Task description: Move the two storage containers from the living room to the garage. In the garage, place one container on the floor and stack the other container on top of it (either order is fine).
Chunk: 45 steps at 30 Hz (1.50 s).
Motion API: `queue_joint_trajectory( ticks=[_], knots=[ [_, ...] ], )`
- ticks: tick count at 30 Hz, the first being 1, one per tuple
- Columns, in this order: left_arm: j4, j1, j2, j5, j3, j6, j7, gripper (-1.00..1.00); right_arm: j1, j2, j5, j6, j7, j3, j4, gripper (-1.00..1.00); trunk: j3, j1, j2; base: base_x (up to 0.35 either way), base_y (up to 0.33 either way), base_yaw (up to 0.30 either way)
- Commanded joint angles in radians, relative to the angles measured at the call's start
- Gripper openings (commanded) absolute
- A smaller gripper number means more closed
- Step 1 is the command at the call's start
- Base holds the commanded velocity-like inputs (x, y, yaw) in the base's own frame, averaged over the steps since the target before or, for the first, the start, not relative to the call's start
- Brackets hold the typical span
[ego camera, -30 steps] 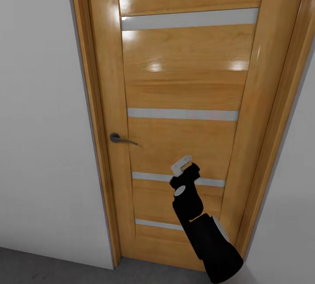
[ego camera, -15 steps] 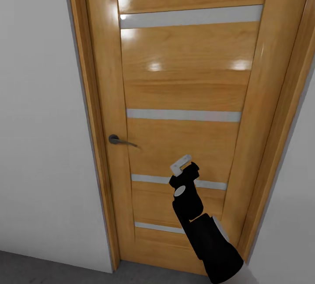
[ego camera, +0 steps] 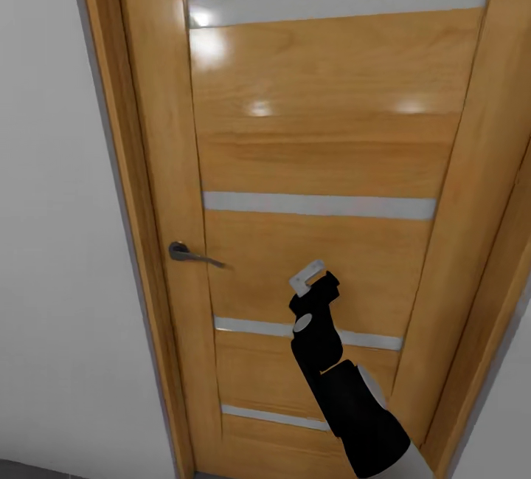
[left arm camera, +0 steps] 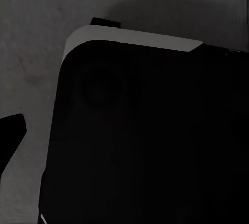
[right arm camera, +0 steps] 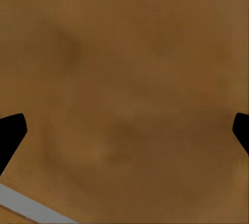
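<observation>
The storage containers are out of view. I face a closed honey-coloured wooden door (ego camera: 317, 147) with pale horizontal strips. My right gripper (ego camera: 313, 280) is raised on its black arm in front of the door's lower half, right of and slightly below the dark lever handle (ego camera: 184, 252). In the right wrist view the door's wood is very close, and the right gripper (right arm camera: 124, 133) stands open with nothing between its black fingertips (right arm camera: 10, 133). In the left wrist view one black fingertip (left arm camera: 10, 136) shows far out at the picture's edge, over my dark base (left arm camera: 150, 141) and grey floor (left arm camera: 36, 42).
White wall (ego camera: 59, 243) runs along the handle side of the door frame (ego camera: 118, 191). A sliver of more white wall (ego camera: 509, 390) shows on the other side. A small patch of dark grey floor (ego camera: 29, 470) shows at the wall's foot.
The whole head view has shifted: the door now looms larger and the handle sits further left and lower, so the camera has moved closer. My right arm keeps its place in the picture.
</observation>
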Motion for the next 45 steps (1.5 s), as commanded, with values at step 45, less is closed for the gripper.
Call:
queue_joint_trajectory(
  ticks=[45],
  knots=[
    [0.000, 0.000, 0.000, 0.005, 0.000, -0.002, 0.000, 1.00, -0.356, 0.000, -0.091, -0.320, -0.021, -0.149, 0.548, 1.00, -0.001, 0.001, 0.000, 0.044, 0.000, 0.000]
  ],
)
